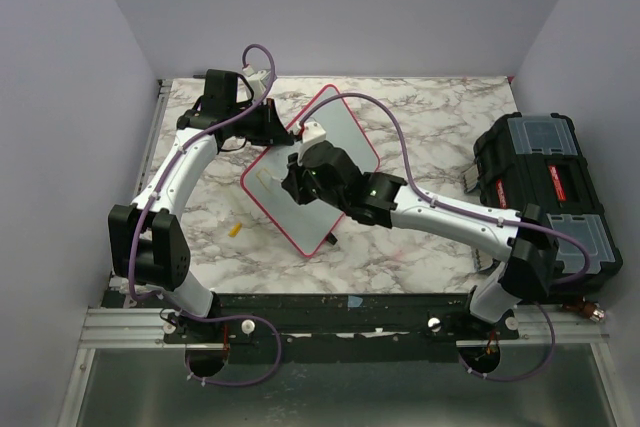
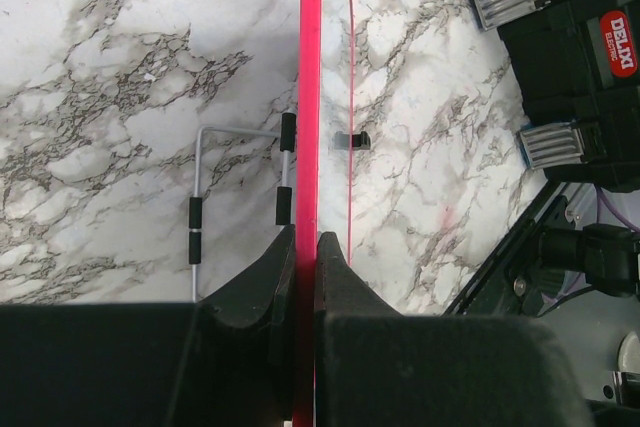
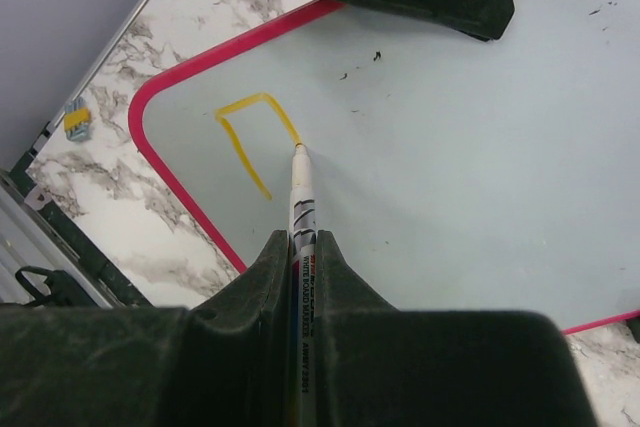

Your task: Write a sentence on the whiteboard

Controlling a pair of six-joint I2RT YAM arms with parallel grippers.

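The whiteboard [image 1: 350,137] is held turned like a diamond above the marble table, white face up, with a red-pink rim. My left gripper [image 1: 272,127] is shut on its far-left edge. In the left wrist view the rim [image 2: 309,97] runs edge-on between the left gripper's [image 2: 306,239] pads. My right gripper [image 3: 302,237] is shut on a white whiteboard marker [image 3: 300,197], whose tip touches the whiteboard [image 3: 450,147] near the left corner. Of the sentence, only one angular yellow stroke [image 3: 245,117] shows, ending at the tip. From above, the stroke shows beside the right gripper [image 1: 300,175].
A black toolbox [image 1: 545,187] stands at the table's right side, also visible in the left wrist view as the toolbox [image 2: 570,57]. A small yellow cap [image 1: 236,229] lies on the marble near the board's left corner. A bent wire stand [image 2: 200,177] lies beside the board.
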